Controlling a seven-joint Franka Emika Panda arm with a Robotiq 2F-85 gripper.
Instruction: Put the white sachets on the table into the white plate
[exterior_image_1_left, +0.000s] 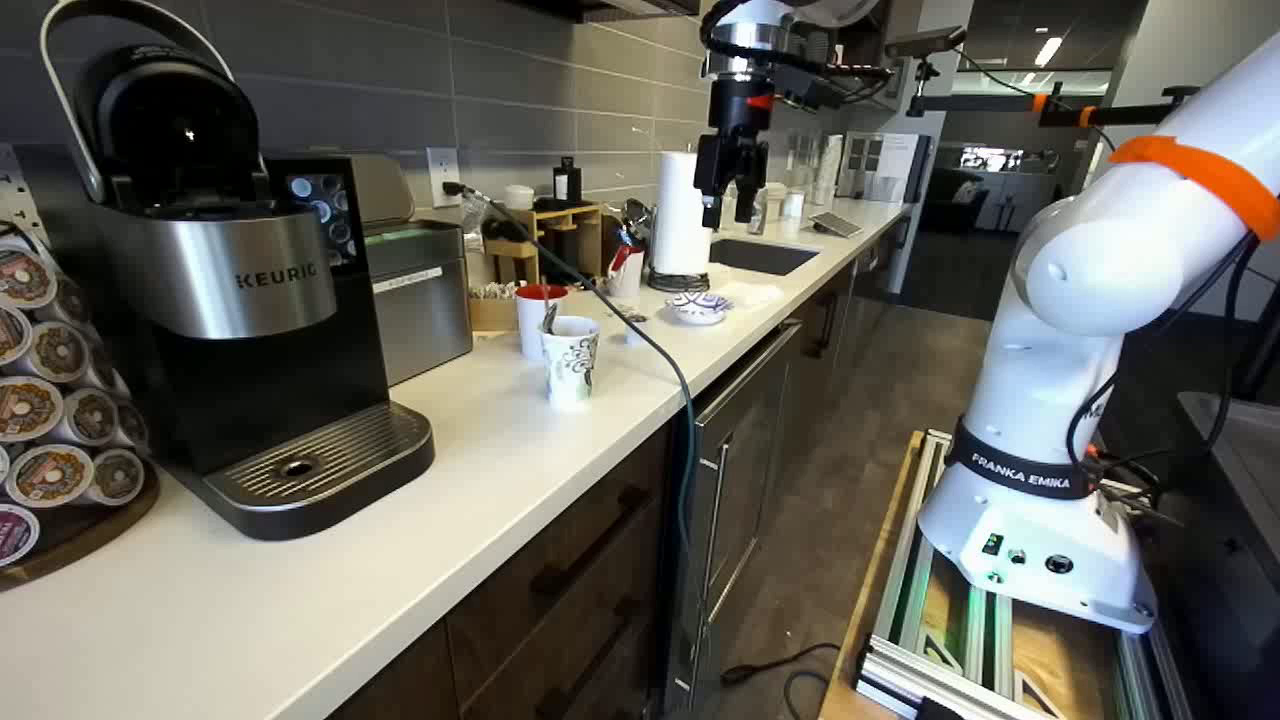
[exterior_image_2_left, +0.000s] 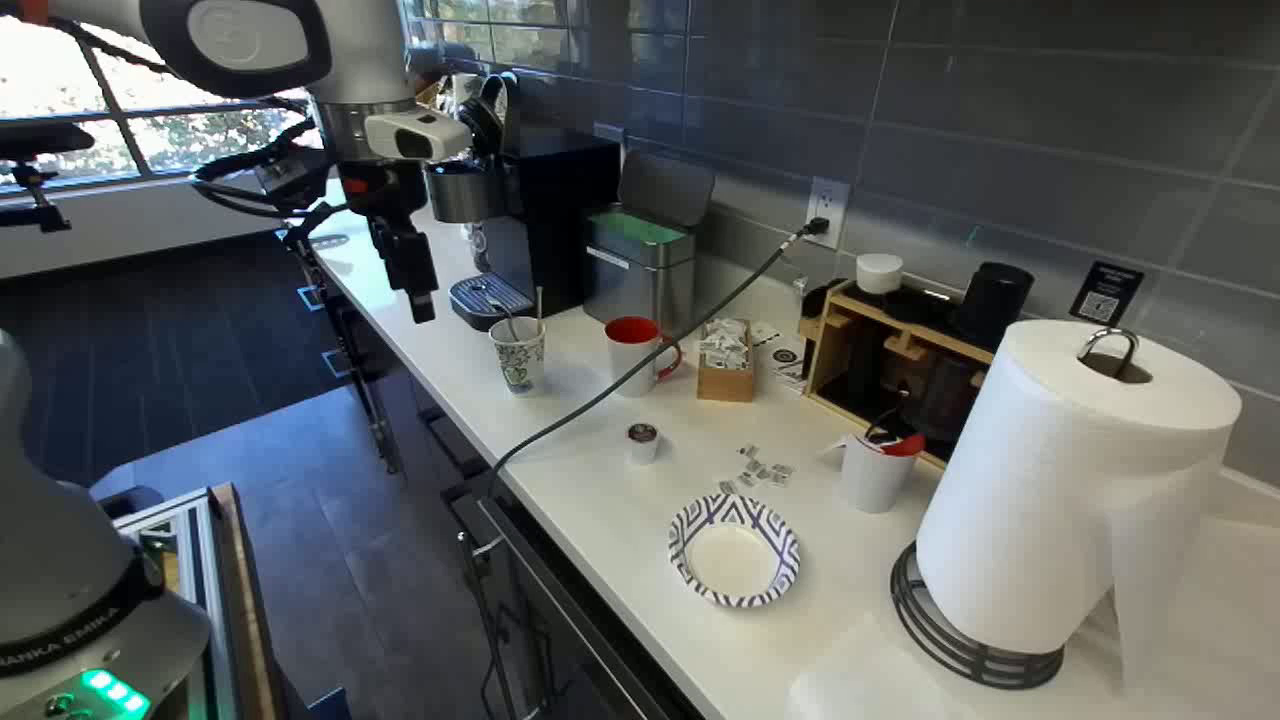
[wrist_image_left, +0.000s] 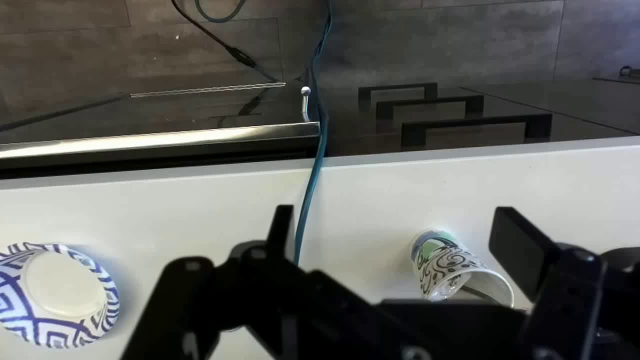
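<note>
White with a blue zigzag border, the plate (exterior_image_2_left: 735, 560) sits low and just right of centre in an exterior view, nearest of the task's things; no sachet shows in it. Just beyond its far rim, several small white sachets (exterior_image_2_left: 760, 470) lie loosely scattered on the table (exterior_image_2_left: 610, 520), right of the frame's middle. Past them and to the left come a coffee pod (exterior_image_2_left: 643, 443) near the centre, then a wooden box (exterior_image_2_left: 725, 386) and a red-lined mug (exterior_image_2_left: 626, 355) higher in the frame, with the patterned cup (exterior_image_2_left: 518, 362) left of both. Seemingly about as far off, at upper left, the gripper (wrist_image_left: 394, 239) hangs in the air, well apart from the sachets; the wrist view shows its fingers spread wide, holding nothing.

My judgement is that the first pick has not yet begun and the whole transfer lies ahead. The next move seems to call for a swing toward the plate, high enough to clear the cable (wrist_image_left: 314, 179) running down the middle of the wrist view, then a descent over one sachet. Pieces so thin probably want fingertips brought right down to the surface, a gentle squeeze, and a short carry
</note>
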